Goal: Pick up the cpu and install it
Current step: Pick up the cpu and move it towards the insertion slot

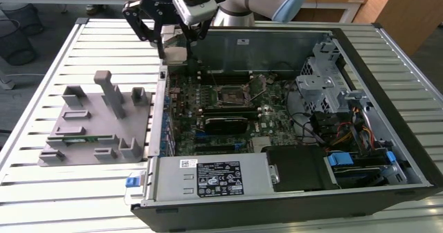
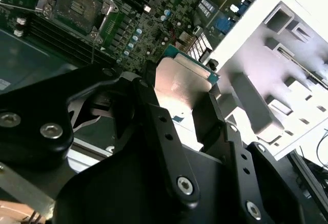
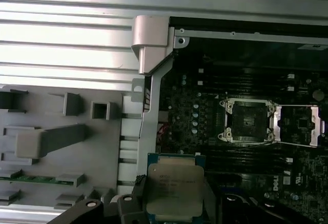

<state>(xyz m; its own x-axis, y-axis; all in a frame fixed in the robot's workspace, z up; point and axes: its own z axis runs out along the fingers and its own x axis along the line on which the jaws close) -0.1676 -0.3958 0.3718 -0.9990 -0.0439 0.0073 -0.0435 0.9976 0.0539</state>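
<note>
The end effector point(image 2: 180, 103) is clamped on the cpu point(image 2: 180, 78). Its two dark fingers point(image 2: 163, 126) press against opposite edges of the chip, and the shiny lid is bare between them. In the first wrist view the cpu point(image 3: 174, 185) hangs level in the air, above the boundary between the grey fixture tray point(image 3: 66, 147) and the side wall of the open computer case point(image 1: 277, 207). It sits toward the surface's point(image 1: 104, 36) far edge as the exterior view shows it.

The chip looks light, thin and stiff, so weight should be no trouble. The smooth metal top is probably slippery, and the underside contacts are likely delicate. Holding it by the rim, as it is held here, seems the right grip.

Farther in, the socket point(image 3: 250, 121) lies on the motherboard, well apart from the chip, with its load plate point(image 3: 300, 126) swung open beside it. In the tray, a green memory stick point(image 3: 31, 178) rests in a slot.

By count there is one cpu, one socket, one tray, one visible memory stick in the tray, one case and one end effector.
</note>
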